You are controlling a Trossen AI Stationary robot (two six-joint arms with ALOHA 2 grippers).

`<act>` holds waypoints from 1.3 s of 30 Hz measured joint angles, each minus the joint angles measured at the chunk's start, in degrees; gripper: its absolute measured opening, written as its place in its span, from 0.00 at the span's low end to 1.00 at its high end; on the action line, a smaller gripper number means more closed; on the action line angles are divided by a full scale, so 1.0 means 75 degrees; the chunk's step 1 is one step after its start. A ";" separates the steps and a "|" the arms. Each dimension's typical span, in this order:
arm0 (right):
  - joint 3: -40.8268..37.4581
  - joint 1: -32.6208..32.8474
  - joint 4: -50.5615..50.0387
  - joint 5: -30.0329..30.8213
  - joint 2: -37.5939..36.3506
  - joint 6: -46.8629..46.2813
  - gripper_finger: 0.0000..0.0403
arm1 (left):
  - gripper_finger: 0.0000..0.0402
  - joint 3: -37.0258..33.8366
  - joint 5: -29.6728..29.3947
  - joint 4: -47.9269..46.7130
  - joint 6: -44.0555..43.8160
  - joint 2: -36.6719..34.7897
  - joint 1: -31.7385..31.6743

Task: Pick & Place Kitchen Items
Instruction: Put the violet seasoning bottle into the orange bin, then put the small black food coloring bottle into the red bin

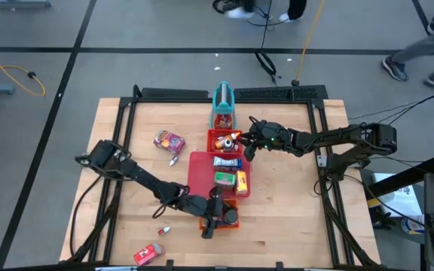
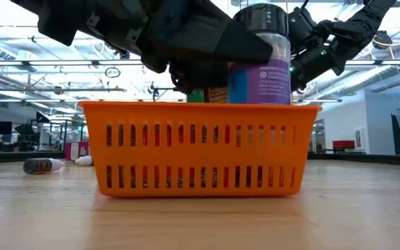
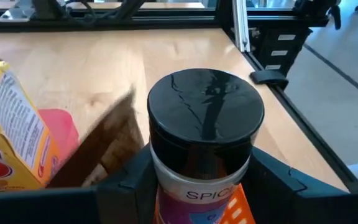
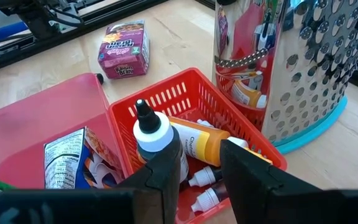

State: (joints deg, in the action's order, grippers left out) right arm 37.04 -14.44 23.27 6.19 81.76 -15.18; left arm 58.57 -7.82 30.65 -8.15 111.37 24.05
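Near the table's front edge, the left pincer (image 1: 215, 218) grasps a spice jar (image 3: 204, 134) just below its black lid, holding it upright in the orange basket (image 2: 198, 149), seemingly to set it down there. Farther back at the table's middle, the right pincer (image 4: 199, 165) is empty, partly open beside the red basket (image 4: 185, 93) of small bottles. Beyond, a pink packet (image 1: 169, 141) lies on the table.

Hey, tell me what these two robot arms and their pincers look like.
Both arms are dark, nearly black, built of slim jointed segments with black cables trailing from their bases. The left pincer and right pincer each end in two flat, blocky black fingers. Small green lights glow near the right arm's wrist.
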 joint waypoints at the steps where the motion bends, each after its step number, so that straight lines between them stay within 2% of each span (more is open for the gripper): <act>1: 0.0000 0.0000 0.0000 -0.0002 0.0000 0.0006 0.26 | 0.46 0.0000 0.0001 -0.0007 0.0011 -0.0004 -0.0002; 6: -0.0118 0.0000 0.0156 0.0001 0.0000 0.0006 0.26 | 0.54 0.0000 0.0153 0.0000 -0.0050 -0.0062 0.0001; 11: -0.0793 -0.0009 0.1116 0.0001 0.0000 -0.0133 0.26 | 0.64 -0.0009 0.0301 -0.0151 0.0067 -0.0335 0.0004; 18: -0.1439 -0.0009 0.2633 -0.0002 0.0000 -0.0291 0.26 | 0.73 -0.0009 0.0246 -0.0947 0.0276 -0.0815 -0.0012; 21: -0.1440 -0.0009 0.2699 -0.0002 0.0000 -0.0217 0.26 | 0.75 -0.0008 0.0022 -0.1486 0.0274 -0.1114 -0.0043; 23: -0.1440 -0.0009 0.2734 -0.0002 0.0000 -0.0203 0.26 | 0.75 -0.0008 -0.0270 -0.1979 0.0272 -0.1367 -0.0055; 28: -0.1440 -0.0009 0.2702 -0.0002 0.0000 -0.0201 0.26 | 0.73 0.0000 -0.1604 -0.3855 -0.0083 -0.2177 -0.0046; 34: -0.1440 -0.0009 0.2701 -0.0026 0.0000 -0.0241 0.26 | 0.69 0.0000 -0.2945 -0.6943 -0.1864 -0.3062 -0.0047; 39: -0.1437 -0.0009 0.2700 -0.0028 0.0000 -0.0252 0.26 | 0.67 0.0000 -0.3467 -0.8826 -0.3408 -0.3645 0.0012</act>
State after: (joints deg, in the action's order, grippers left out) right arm 26.26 -14.50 43.51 5.98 81.76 -17.07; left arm 58.57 -33.82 -35.54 -33.71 84.03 24.14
